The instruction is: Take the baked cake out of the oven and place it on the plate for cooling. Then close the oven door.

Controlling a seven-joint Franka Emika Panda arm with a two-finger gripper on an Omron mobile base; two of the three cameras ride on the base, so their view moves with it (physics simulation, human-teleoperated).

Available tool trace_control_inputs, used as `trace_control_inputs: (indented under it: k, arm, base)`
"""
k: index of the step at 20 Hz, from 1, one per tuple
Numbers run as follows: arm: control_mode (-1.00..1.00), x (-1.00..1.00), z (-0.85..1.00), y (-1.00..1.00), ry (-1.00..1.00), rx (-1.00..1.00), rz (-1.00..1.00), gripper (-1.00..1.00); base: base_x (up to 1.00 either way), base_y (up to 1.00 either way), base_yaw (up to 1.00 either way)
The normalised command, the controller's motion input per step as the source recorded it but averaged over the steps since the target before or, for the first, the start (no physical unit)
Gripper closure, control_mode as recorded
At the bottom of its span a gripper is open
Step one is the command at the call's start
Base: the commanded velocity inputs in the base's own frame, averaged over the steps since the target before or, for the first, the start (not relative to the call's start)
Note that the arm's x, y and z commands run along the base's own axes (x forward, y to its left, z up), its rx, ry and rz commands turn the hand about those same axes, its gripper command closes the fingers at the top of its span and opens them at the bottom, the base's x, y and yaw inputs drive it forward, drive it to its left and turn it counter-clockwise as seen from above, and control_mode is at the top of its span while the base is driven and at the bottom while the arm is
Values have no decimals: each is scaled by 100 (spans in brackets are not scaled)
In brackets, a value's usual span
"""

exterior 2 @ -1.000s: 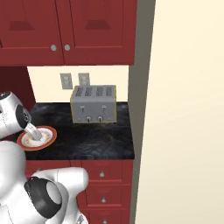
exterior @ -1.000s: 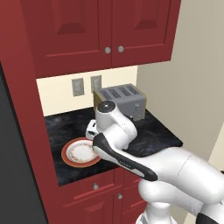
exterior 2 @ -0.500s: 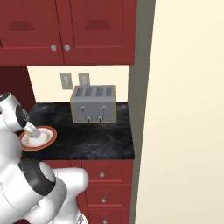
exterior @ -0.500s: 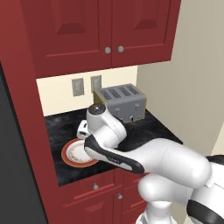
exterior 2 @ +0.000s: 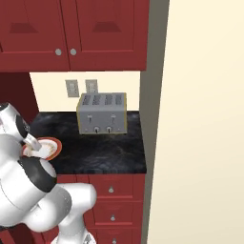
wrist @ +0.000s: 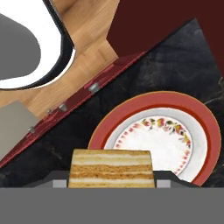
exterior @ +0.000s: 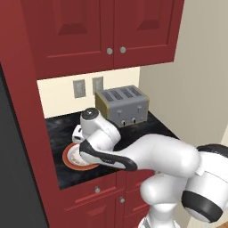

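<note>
A layered slice of cake [wrist: 111,168] sits between the dark fingertips [wrist: 59,181] of my gripper [wrist: 111,182], which is shut on it. Just beyond the cake lies the plate [wrist: 105,136], red-rimmed with a white flowered centre, on the black counter. In the left base view the plate [exterior: 69,159] is at the counter's front left, half covered by my arm, with the hand [exterior: 78,133] low over it. The right base view shows the gripper [exterior 2: 35,150] right above the plate [exterior 2: 54,145]. The oven and the oven door are out of view.
A silver toaster [exterior: 123,106] stands at the back of the black counter [exterior 2: 105,150]. Red wall cabinets [exterior: 104,29] hang overhead, red drawers [exterior 2: 112,190] sit below. A cream wall [exterior 2: 200,119] bounds the counter's right end; a red panel [exterior: 26,133] stands at its left.
The arm has swung a little to the left, bringing the hand and the cake over the plate. The grip on the cake is unchanged.
</note>
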Motion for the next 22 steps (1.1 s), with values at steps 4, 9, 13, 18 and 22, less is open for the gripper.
trace_control_inputs:
  k: [4, 9, 13, 18, 22]
  arm:
    - [-100, 20, -30, 1, 0, 0, 0, 100]
    - [-100, 28, -27, 1, 0, 0, 0, 100]
    - [-100, 32, -22, 10, 0, 0, 0, 100]
    - [-100, 32, -18, 20, 0, 0, 0, 100]
    - [-100, 35, -13, 19, 0, 0, 0, 100]
  base:
    - [0, 0, 0]
    - [0, 0, 0]
    - [0, 0, 0]
    - [0, 0, 0]
    - [0, 0, 0]
